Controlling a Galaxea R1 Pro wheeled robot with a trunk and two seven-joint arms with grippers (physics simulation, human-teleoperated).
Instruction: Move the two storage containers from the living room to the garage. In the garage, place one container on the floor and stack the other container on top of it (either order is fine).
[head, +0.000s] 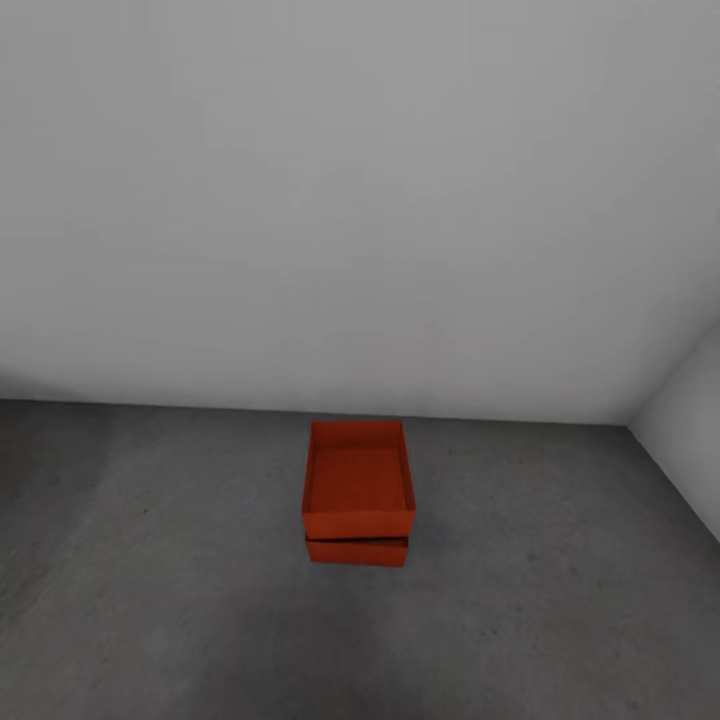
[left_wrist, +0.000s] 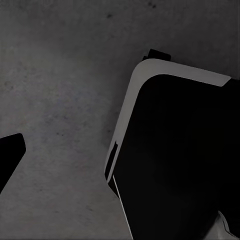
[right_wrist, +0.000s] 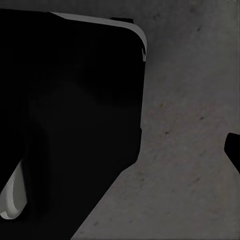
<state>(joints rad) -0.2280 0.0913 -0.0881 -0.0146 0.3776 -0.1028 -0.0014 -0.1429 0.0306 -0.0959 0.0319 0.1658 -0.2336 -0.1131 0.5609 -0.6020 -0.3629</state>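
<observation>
**Both containers stacked on the garage floor**

The pale grey wall (head: 360, 200) takes the upper half of the head view, meeting a side wall (head: 690, 450) at the right edge. Below it lies the dark grey concrete floor (head: 150, 560). In the lower middle of that frame the upper container (head: 358, 480) sits on the lower container (head: 357, 551), slightly skewed, so only a strip of the lower one shows under its front edge. By the look of it the stacking step is done; the next move calls only for checking that the stack holds. Nothing stands near it. Each wrist view shows concrete and the robot's dark base (left_wrist: 180, 160); whether either gripper's fingers are apart or together I cannot tell
</observation>
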